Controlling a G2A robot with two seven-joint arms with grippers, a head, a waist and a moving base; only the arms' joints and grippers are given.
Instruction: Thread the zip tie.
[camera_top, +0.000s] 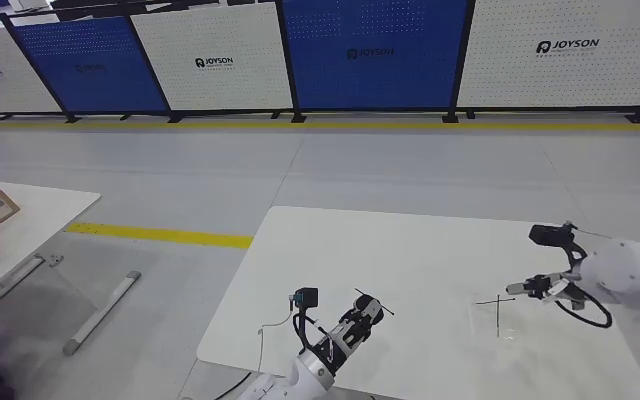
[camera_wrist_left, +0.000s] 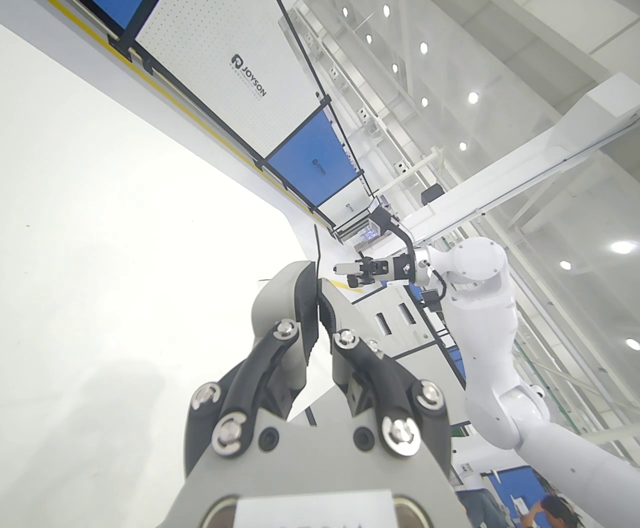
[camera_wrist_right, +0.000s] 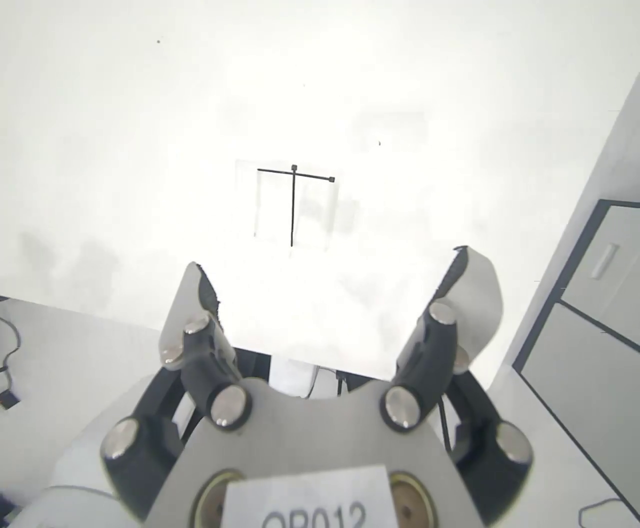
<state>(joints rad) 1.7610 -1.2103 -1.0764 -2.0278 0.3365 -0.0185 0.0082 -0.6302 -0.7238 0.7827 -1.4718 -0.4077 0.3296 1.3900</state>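
My left gripper (camera_wrist_left: 317, 282) is shut on a thin black zip tie (camera_wrist_left: 316, 245), whose end sticks up past the fingertips. In the top view that gripper (camera_top: 366, 308) hovers near the table's front edge, and the tie (camera_top: 381, 304) pokes out to the right. Two more black zip ties lie crossed on the table, one strap (camera_wrist_right: 292, 210) across another of about the same length. From above the crossed ties (camera_top: 497, 305) lie on the table's right part. My right gripper (camera_wrist_right: 330, 265) is open and empty, held just right of them (camera_top: 517, 288).
The crossed ties rest on a clear flat sheet (camera_wrist_right: 320, 220) on the white table (camera_top: 400, 250). A grey cabinet (camera_wrist_right: 595, 320) stands beyond the table's edge. A second white table (camera_top: 40, 215) stands far left across the floor.
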